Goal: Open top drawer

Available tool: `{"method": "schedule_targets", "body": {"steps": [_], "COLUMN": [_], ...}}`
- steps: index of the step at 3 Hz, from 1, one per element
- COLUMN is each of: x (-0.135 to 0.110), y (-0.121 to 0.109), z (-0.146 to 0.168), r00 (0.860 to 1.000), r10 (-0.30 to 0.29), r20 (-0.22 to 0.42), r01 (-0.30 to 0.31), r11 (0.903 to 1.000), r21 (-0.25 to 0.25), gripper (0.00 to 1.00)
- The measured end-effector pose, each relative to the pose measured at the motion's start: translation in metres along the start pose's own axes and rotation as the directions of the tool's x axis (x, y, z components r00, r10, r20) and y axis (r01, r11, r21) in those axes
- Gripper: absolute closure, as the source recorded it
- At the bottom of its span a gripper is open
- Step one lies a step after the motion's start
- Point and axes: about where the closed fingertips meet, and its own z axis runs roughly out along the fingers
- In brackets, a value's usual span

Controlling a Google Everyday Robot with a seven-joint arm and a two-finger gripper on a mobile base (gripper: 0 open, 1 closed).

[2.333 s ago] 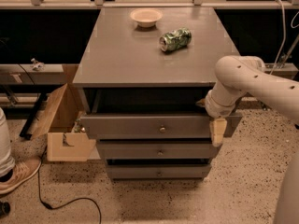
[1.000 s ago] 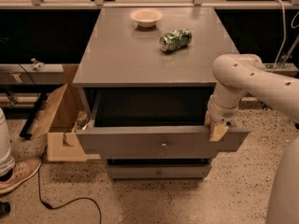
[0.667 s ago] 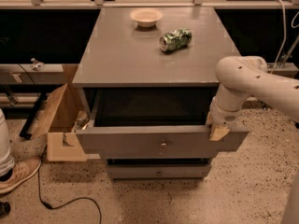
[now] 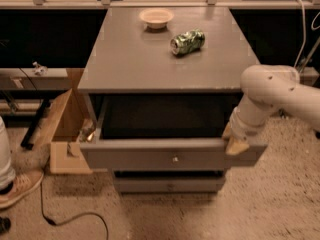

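The top drawer (image 4: 150,156) is a wide grey drawer with a small round brass knob (image 4: 175,159) at its centre. It stands pulled well out from under the grey cabinet top (image 4: 130,59), and its inside is dark. My gripper (image 4: 234,140) sits at the right end of the drawer's front, its tan fingertips (image 4: 236,146) on the drawer's top edge. The white arm reaches in from the right. A narrower grey drawer (image 4: 170,184) shows below, pushed in.
A cream bowl (image 4: 156,18) and a crushed green can (image 4: 187,42) lie on the cabinet top. An open cardboard box (image 4: 62,134) stands at the cabinet's left. A black cable (image 4: 65,216) runs over the floor. A person's shoe (image 4: 17,186) is at the left edge.
The top drawer has come out from partly open to well open. My gripper has moved toward the camera with its front edge, and has barely shifted in the last second.
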Motion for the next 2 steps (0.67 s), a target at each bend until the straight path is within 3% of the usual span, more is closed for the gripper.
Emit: {"method": "schedule_targets", "body": {"steps": [1, 2], "x": [0.0000, 0.0000], "y": [-0.0001, 0.0000], "z": [0.0000, 0.0001], "r00": [1.000, 1.000], "r10": [0.000, 0.000], "r20": [0.000, 0.000], "r01": [0.000, 0.000], "r11": [1.0000, 1.0000], "r21": [0.000, 0.000], "gripper": [0.81, 0.50]}}
